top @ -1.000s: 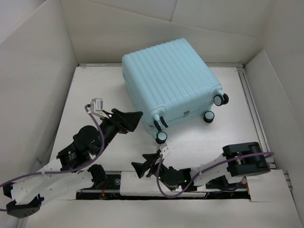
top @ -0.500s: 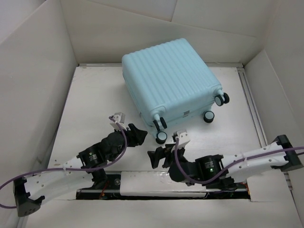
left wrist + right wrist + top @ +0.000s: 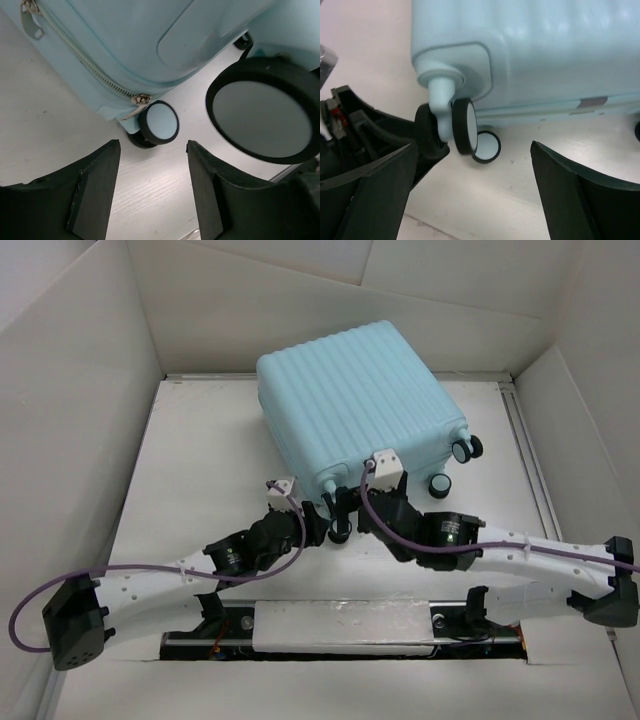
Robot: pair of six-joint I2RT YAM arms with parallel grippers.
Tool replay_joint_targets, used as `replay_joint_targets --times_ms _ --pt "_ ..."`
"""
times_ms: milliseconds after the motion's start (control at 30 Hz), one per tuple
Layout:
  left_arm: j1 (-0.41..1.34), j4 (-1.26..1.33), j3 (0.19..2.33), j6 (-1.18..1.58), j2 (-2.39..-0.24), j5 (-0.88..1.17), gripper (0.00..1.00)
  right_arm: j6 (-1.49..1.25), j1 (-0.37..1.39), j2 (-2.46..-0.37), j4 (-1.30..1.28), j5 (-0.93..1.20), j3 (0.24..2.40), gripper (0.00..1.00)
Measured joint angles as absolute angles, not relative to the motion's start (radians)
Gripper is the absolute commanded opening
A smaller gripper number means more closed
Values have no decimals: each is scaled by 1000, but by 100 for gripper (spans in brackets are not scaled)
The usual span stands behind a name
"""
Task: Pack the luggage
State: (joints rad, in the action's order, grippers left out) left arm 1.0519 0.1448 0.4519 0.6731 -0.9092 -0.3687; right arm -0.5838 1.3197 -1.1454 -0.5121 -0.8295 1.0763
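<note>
The luggage (image 3: pixel 355 405) is a pale aqua ribbed suitcase lying shut on the white table (image 3: pixel 200 470), its caster wheels toward the arms. My left gripper (image 3: pixel 316 524) sits at its near-left corner, open and holding nothing. In the left wrist view, the left gripper (image 3: pixel 153 146) has bare table between its fingers, just short of a small wheel (image 3: pixel 159 122), with the luggage's zipper pull (image 3: pixel 140 99) above. My right gripper (image 3: pixel 346 508) is beside the left one, wide open. In the right wrist view, the right gripper (image 3: pixel 474 150) faces a twin caster (image 3: pixel 464 125) under the luggage shell (image 3: pixel 545 50).
Tall white walls (image 3: pixel 70 390) box in the table on the left, back and right. Two more casters (image 3: pixel 462 450) stick out at the luggage's right corner. Purple cables (image 3: pixel 150 570) trail along both arms. The two grippers are very close together at the wheels.
The left arm has come down and the right arm has reached forward to the luggage's near-left casters. The left jaws have narrowed and the right jaws have widened.
</note>
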Motion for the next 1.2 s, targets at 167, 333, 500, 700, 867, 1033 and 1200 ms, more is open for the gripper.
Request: replay_joint_targets --times_ms 167,333,500,700,867,1033,1200 --pt "1052 214 452 663 -913 -376 58 -464 1227 -1216 -483 -694 1141 100" --pt "1051 263 452 654 -986 -397 52 -394 1186 -1277 -458 -576 1163 98" --pt "1065 265 452 652 -1068 -466 50 -358 1145 -1315 -452 -513 1165 94" --pt "1072 291 452 659 -1108 -557 48 -346 1111 -1326 -433 -440 1168 94" --pt "1072 315 452 663 -1136 -601 44 -341 1083 -1356 -435 -409 1187 95" --pt "1073 324 452 665 -1155 -619 36 -332 1074 -1399 -457 -387 1217 89" --pt "1077 325 452 651 -1163 -640 30 -332 1074 -1435 -469 -374 1229 90"
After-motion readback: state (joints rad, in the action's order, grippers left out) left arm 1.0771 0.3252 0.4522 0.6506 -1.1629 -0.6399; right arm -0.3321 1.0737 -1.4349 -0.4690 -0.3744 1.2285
